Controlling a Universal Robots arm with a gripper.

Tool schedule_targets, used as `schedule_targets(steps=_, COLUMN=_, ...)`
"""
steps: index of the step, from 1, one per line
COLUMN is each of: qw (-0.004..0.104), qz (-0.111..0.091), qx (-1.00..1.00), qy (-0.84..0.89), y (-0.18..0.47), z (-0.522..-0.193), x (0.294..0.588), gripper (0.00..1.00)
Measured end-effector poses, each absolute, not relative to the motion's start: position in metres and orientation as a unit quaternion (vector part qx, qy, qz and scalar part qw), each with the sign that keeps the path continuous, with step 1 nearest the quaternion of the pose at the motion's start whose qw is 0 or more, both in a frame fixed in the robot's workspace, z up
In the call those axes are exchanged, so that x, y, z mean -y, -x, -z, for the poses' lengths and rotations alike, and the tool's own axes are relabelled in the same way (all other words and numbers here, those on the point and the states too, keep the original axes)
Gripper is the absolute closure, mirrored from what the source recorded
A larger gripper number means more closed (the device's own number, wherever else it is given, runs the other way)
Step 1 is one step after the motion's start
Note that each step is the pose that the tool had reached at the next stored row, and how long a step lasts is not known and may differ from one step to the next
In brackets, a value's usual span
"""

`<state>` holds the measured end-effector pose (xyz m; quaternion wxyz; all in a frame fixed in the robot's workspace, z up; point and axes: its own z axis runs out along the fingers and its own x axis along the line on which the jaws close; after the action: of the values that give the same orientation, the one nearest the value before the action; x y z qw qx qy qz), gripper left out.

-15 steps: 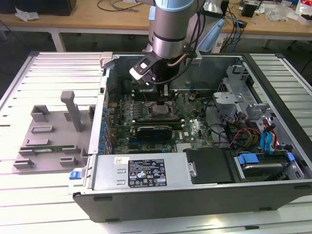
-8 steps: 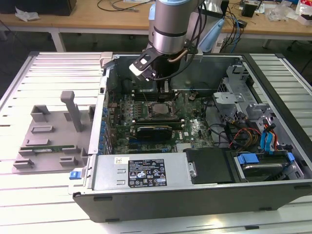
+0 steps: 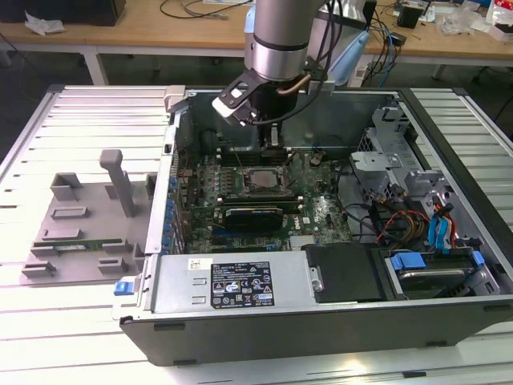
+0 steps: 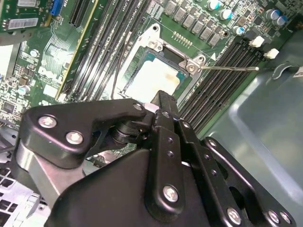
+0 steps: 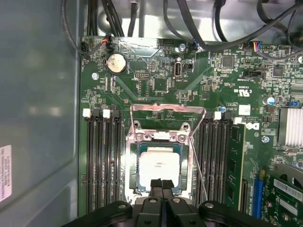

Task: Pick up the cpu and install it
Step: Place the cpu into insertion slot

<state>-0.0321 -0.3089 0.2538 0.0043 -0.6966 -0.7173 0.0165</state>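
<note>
The cpu (image 5: 158,163) lies flat in the motherboard socket, its dull silver top facing up; it also shows in the second wrist view (image 4: 154,78) and in the exterior view (image 3: 260,180). The socket's metal frame (image 5: 168,113) is swung open and its thin lever (image 5: 199,165) stands free beside it. My gripper (image 5: 161,185) hangs right above the near edge of the cpu, fingers pressed together with nothing between them. In the second wrist view the black fingertips (image 4: 163,101) end just over the chip's edge. Whether they touch it I cannot tell.
Memory slots (image 5: 102,161) flank the socket on both sides. An expansion card (image 3: 255,213) sits in front of the socket, and cables and a drive cage (image 3: 417,208) are at the exterior view's right. Steel case walls (image 3: 172,160) surround the board. A grey fixture (image 3: 80,216) with a green stick lies outside, left.
</note>
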Motion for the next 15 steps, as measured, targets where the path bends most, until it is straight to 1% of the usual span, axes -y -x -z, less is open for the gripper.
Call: schedule_targets(steps=15, qw=0.004, qz=-0.017, qx=0.717, qy=0.697, y=0.032, z=-0.297, x=0.309, gripper=0.89)
